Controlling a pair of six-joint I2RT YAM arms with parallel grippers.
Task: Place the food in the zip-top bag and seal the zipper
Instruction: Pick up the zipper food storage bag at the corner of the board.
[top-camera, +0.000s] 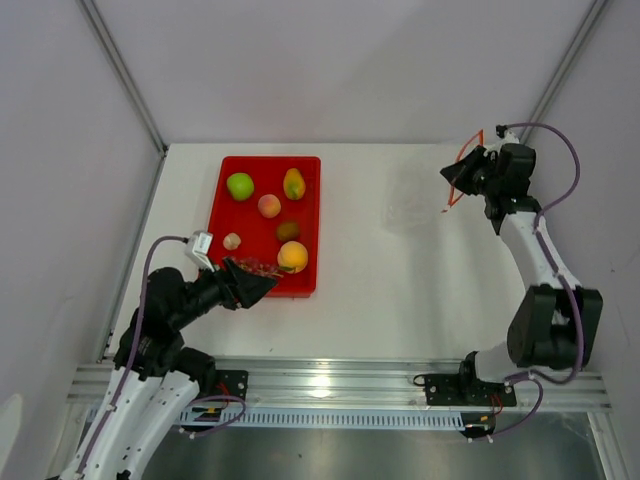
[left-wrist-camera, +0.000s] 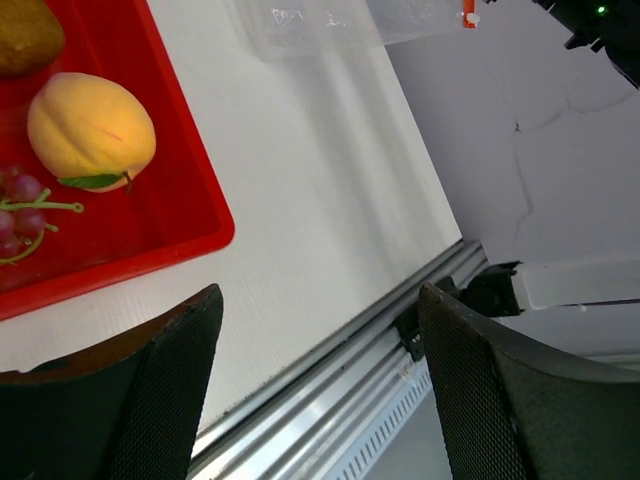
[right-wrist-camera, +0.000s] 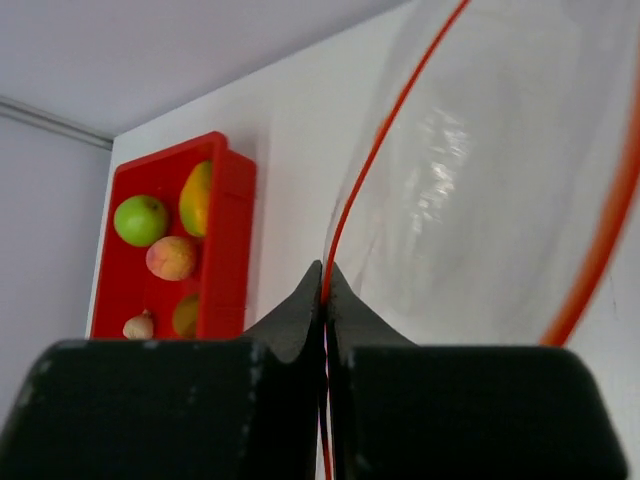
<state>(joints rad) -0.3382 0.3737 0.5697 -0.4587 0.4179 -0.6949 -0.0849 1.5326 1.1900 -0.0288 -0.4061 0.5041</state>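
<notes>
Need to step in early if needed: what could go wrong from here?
The right gripper pinches only the thin zipper at one spot, so the zip-top bag could slip out or its mouth sag shut. The left gripper, open at the near corner of the red tray by the grape bunch, might catch the rim or crush grapes. The bag is held well away from the tray, so a fruit could drop on the way.

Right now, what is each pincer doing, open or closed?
Left pincer: open, holding nothing.
Right pincer: closed on the clear plastic bag's orange-red mouth strip.
</notes>
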